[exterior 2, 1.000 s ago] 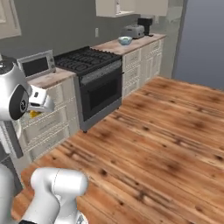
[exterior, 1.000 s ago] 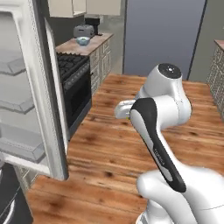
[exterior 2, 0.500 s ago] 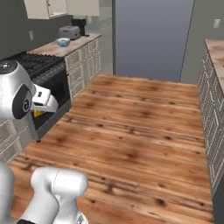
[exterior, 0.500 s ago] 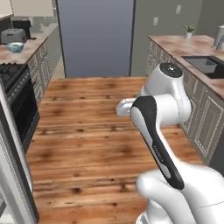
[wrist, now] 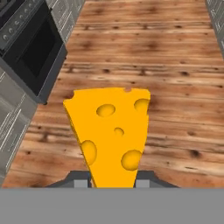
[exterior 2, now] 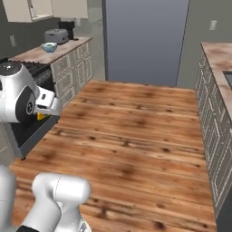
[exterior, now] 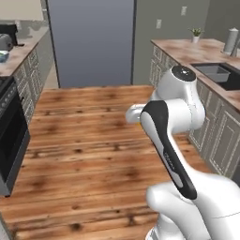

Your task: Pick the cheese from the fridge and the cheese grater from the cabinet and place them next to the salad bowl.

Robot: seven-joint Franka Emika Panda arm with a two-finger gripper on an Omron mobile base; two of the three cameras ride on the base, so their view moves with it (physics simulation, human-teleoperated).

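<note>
The cheese point(wrist: 111, 135) is clamped between the gripper's point(wrist: 112, 183) two fingers, narrow end down in the hand view, held in the air above the wooden floor point(wrist: 175, 87). The right base view shows a sliver of the same yellow under the gripper point(exterior 2: 45, 113), which sits close against the robot's body. That view also shows the salad bowl point(exterior 2: 49, 46) near the counter's point(exterior 2: 38, 54) front edge, beside a toaster point(exterior 2: 56, 35). The left base view shows the arm point(exterior: 164, 136) folded upright, plus a sink point(exterior: 218, 75) to the right.
</note>
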